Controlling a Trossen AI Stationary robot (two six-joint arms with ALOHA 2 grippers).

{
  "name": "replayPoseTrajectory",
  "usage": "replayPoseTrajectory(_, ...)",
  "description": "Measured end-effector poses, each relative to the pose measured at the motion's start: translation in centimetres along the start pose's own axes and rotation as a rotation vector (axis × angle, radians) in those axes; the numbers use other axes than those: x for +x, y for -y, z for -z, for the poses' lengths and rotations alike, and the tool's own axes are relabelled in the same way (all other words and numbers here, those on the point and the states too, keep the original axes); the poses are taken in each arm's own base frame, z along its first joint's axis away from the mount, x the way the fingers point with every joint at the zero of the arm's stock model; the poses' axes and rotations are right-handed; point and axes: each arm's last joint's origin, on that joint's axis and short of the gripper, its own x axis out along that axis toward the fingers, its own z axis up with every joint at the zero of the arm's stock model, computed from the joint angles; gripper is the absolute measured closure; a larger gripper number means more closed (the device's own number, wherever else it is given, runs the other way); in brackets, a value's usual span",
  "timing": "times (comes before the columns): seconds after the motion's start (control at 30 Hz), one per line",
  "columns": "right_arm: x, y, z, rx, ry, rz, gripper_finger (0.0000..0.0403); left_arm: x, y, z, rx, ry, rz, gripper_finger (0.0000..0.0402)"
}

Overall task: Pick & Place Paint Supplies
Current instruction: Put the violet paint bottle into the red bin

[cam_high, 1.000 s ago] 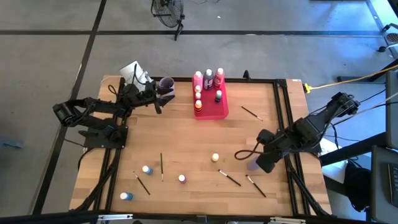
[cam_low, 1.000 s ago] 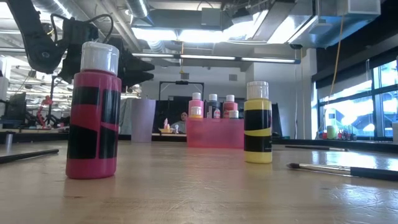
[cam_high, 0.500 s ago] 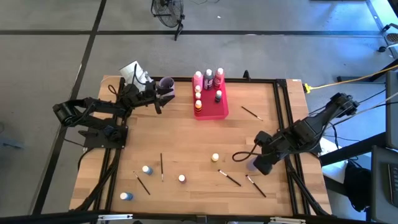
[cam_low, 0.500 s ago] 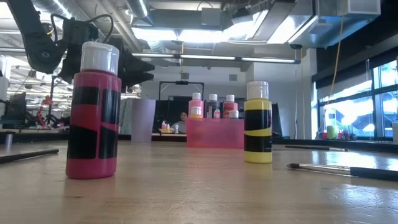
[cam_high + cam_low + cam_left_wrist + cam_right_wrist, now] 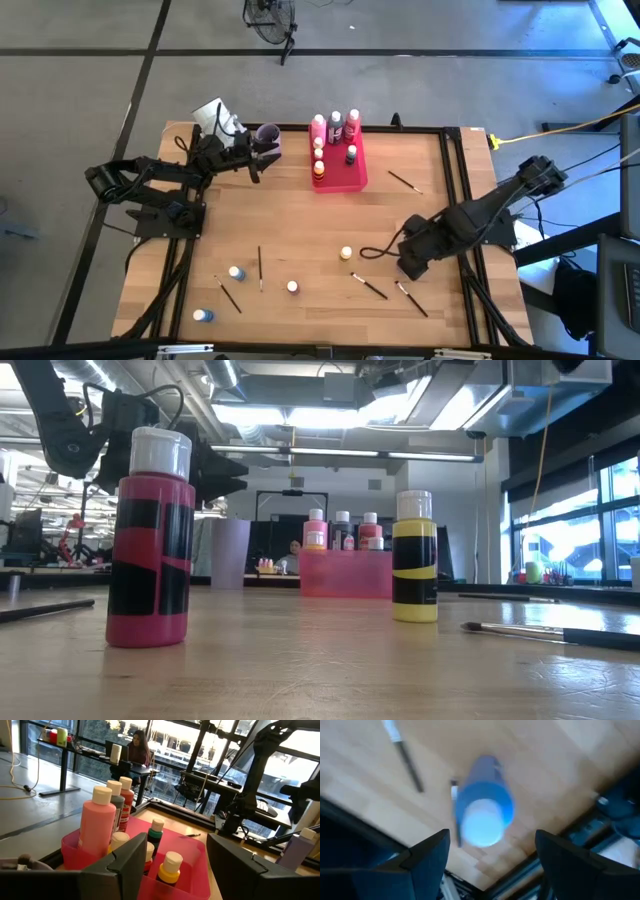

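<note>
High view: tray holds seven bottles; both arms' fingers spread, empty.

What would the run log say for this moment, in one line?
right gripper: open above blue bottle | left gripper: open, by pink tray | loose bottles, brushes on table

Both arms are dark, near-black machines of 6 joints, built from boxy links joined by rounded housings. The left arm has thin black cables looping along its links. The right arm trails a black cable that curls loose below its wrist. Each arm's 2 fingers are flat, angular, matte dark plates.
</note>
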Motion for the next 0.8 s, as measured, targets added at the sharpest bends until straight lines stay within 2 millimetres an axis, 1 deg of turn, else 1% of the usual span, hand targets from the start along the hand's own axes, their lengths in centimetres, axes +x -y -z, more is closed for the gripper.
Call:
replayPoseTrajectory(0.07,0.4,-0.2,-0.2,-0.008,-0.01,0.027,0.0108,0.0,0.0,0.0,0.0,0.0,0.0,0.0199)
replayPoseTrajectory(0.2,1.0,-1.2,-0.7,-0.08,-0.009,-0.007,0.0107,0.0,0.0,0.1,-0.004,-0.007,-0.001,0.0199)
replayPoseTrajectory(0.27,1.3,-1.4,-0.9,-0.085,-0.011,0.007,0.0107,0.0,0.0,0.1,-0.007,-0.012,-0.002,0.0199)
replayPoseTrajectory(0.5,2.2,-1.8,-1.1,-0.108,-0.018,0.06,0.0107,0.0,-0.1,0.3,-0.017,-0.033,-0.008,0.0199)
replayPoseTrajectory(0.8,2.3,-1.8,-1.3,-0.108,0.029,0.083,0.0107,0.0,-0.1,0.3,-0.016,-0.034,-0.005,0.0199)
